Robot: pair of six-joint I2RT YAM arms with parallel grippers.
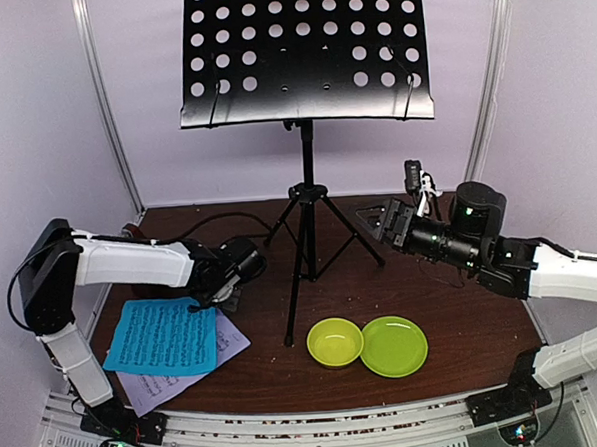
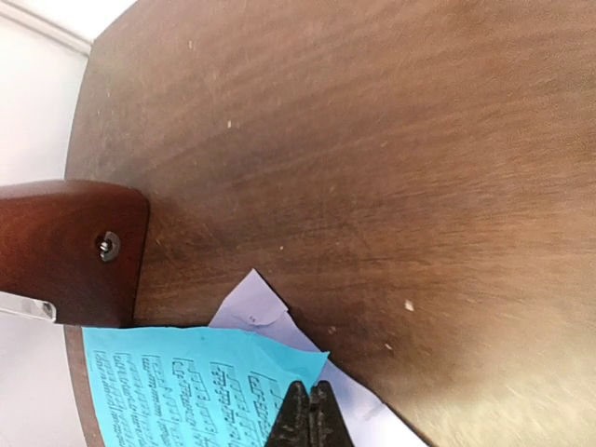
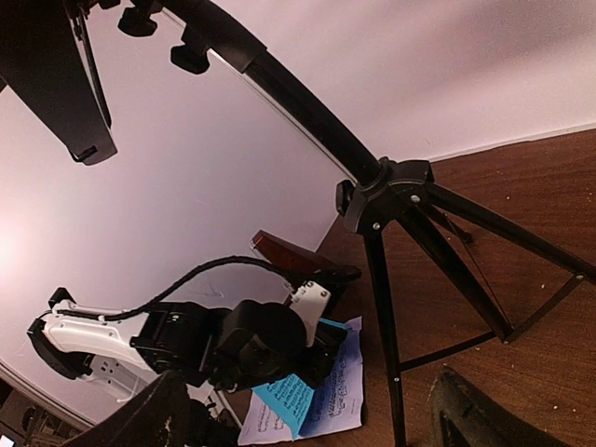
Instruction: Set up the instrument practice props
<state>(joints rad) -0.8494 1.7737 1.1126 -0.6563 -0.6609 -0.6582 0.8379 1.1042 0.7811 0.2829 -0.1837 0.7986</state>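
Note:
The black music stand [image 1: 304, 48] stands at mid-table on its tripod [image 3: 382, 196], and its perforated desk is bare. A blue sheet of music [image 1: 162, 336] lies over a pale lilac sheet [image 1: 172, 382] at the front left. My left gripper [image 1: 205, 306] is down at the blue sheet's far right corner. In the left wrist view its tips [image 2: 309, 396] are pressed together on the edge of the blue sheet [image 2: 177, 391], with the lilac sheet [image 2: 256, 307] beneath. The brown metronome [image 2: 65, 247] lies just behind. My right gripper [image 1: 384, 222] hovers open at the right, empty, facing the stand.
A yellow-green bowl [image 1: 335, 342] and a green plate [image 1: 393, 346] sit side by side at the front, right of the tripod's near leg. The small black device on a white mount [image 1: 413, 177] is the camera on my right wrist. Pale walls close in on three sides.

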